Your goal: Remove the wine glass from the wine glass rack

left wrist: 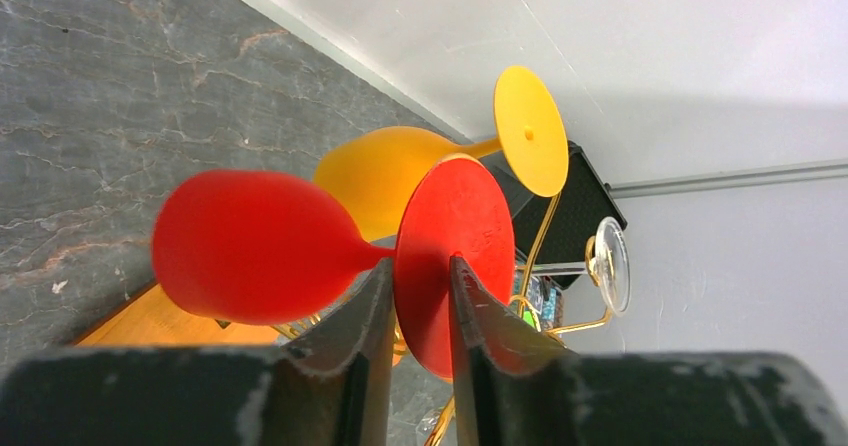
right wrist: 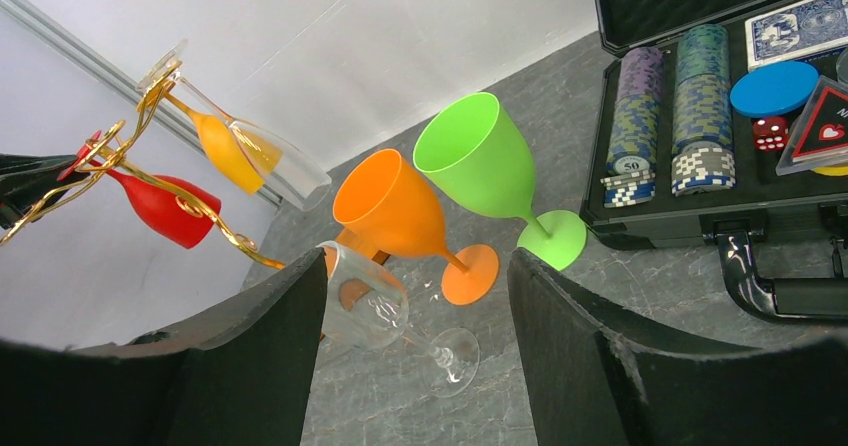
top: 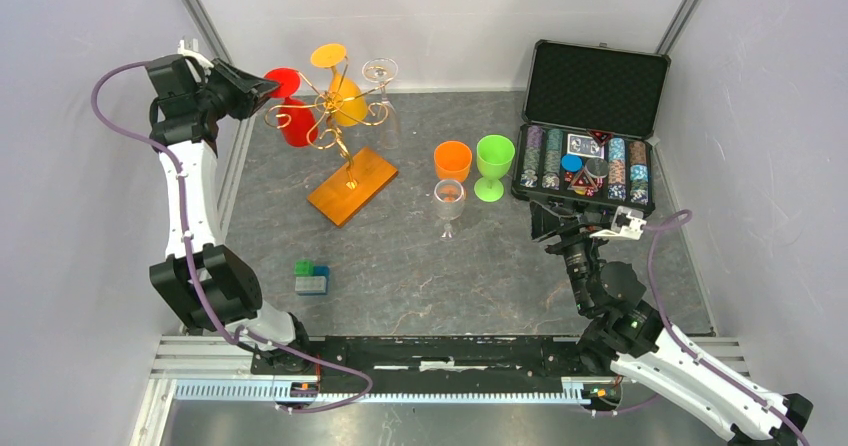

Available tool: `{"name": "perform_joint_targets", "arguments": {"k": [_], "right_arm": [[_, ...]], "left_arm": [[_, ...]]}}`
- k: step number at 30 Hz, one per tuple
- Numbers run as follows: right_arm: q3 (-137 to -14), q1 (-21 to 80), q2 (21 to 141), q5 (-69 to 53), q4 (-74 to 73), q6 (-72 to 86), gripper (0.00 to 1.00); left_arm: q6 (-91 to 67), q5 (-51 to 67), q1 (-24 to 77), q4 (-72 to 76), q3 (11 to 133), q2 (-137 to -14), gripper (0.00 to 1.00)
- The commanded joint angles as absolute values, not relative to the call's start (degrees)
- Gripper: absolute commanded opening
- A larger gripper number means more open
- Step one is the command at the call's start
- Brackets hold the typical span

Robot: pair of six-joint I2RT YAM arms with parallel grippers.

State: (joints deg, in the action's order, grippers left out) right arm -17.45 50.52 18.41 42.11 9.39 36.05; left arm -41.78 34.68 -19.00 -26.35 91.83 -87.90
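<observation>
The left arm is extended to the far left of the table (top: 420, 276), with the left gripper (left wrist: 420, 264) at the wine glass rack (top: 330, 116). In the left wrist view its fingers (left wrist: 365, 311) stand close together, one on each side of the round foot of the red wine glass (left wrist: 255, 246) where the stem meets it. Only a narrow gap shows between them. The views do not show whether the pads are pressing on the glass.

The red wine glass hangs upside down from a curled arm on the left side of the rack, foot uppermost and bowl below. A yellow glass (top: 347, 101) hangs just beside it nearer the middle of the rack. A clear glass (top: 380, 70) hangs on the right side. The rack's thin post rises from an orange base (top: 352, 188) lying flat on the table.

The right gripper (right wrist: 418, 266) is raised well above the table near the front of the poker chip case with its fingers spread wide and nothing between them. It is well apart from the rack.

Three glasses stand upright near the middle of the table: an orange glass (top: 452, 158), a green glass (top: 494, 156) just beside it, and a second clear glass (top: 449, 198) in front of the orange one. An open black case (top: 598, 86) of poker chips lies at the right. A small stack of blocks (top: 310, 279) rests near the left arm.
</observation>
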Motion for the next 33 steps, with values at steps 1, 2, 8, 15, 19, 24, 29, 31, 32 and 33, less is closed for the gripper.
{"name": "perform_joint_targets", "arguments": {"k": [1,2,8,15,19,24,29,31,32,33], "right_arm": [[-19.51,50.71,19.11,42.31,11.00,35.46,0.71],[-19.47,50.67,19.10,42.26,11.04,35.49,0.71],[-18.92,50.71,18.49,42.49,11.04,35.77,0.71],[-18.65,50.76,18.25,42.55,10.99,35.85,0.71],[-18.53,50.72,18.17,42.71,11.01,35.82,0.71],[-18.34,50.72,18.14,42.67,11.03,36.03,0.71],[-18.33,50.69,18.14,42.71,11.06,35.97,0.71],[-18.33,50.74,18.09,42.74,11.01,36.03,0.71],[-18.32,50.72,18.09,42.68,11.04,36.03,0.71],[-18.34,50.71,18.02,42.75,11.07,36.03,0.71]], "left_arm": [[-43.14,35.65,-19.69,-26.53,92.48,-87.26,0.24],[-43.36,36.03,-19.66,-26.53,92.80,-87.38,0.23],[-44.17,35.86,-19.67,-26.33,93.60,-86.76,0.18],[-46.99,37.18,-19.69,-24.84,94.26,-85.53,0.02],[-48.39,37.05,-19.68,-24.08,94.70,-84.65,0.02],[-51.03,36.49,-19.64,-22.06,93.74,-83.48,0.02],[-54.67,36.56,-19.70,-18.28,92.03,-83.00,0.02],[-55.94,36.97,-19.64,-16.82,91.63,-83.17,0.02],[-56.67,37.10,-19.68,-15.73,91.32,-83.25,0.02],[-57.38,37.24,-19.68,-14.44,90.75,-83.28,0.02]]}}
